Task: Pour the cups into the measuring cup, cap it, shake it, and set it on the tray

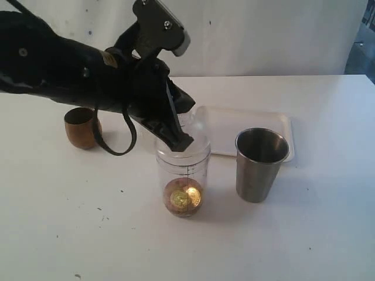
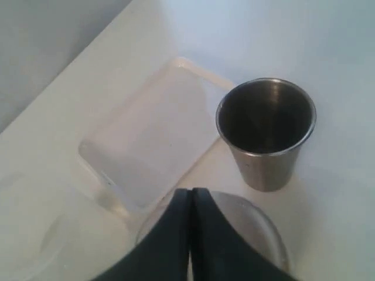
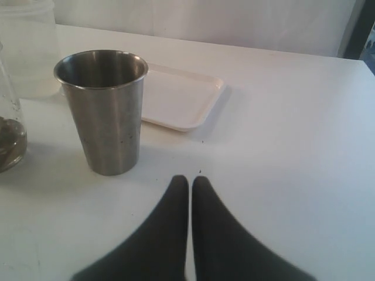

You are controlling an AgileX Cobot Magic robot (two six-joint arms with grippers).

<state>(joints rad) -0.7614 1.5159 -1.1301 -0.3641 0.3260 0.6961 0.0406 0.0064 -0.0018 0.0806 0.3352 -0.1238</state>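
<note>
The clear measuring cup (image 1: 183, 172) stands mid-table with gold and brown pieces at its bottom and its clear domed lid (image 2: 258, 225) on top. My left gripper (image 1: 179, 140) is shut, empty, with its tips at the top of that lid (image 1: 196, 133). The steel tumbler (image 1: 261, 164) stands upright just right of the measuring cup, in front of the white tray (image 1: 252, 126). The brown wooden cup (image 1: 80, 127) sits at the left, behind my left arm. Low over the table, my right gripper (image 3: 190, 181) is shut on nothing, near the steel tumbler (image 3: 105, 111). It is outside the exterior view.
A frosted translucent beaker (image 3: 29, 50) stands behind the measuring cup (image 3: 9, 134), mostly hidden by my left arm in the exterior view. The tray (image 3: 179, 96) holds nothing. A white wall runs along the back of the table.
</note>
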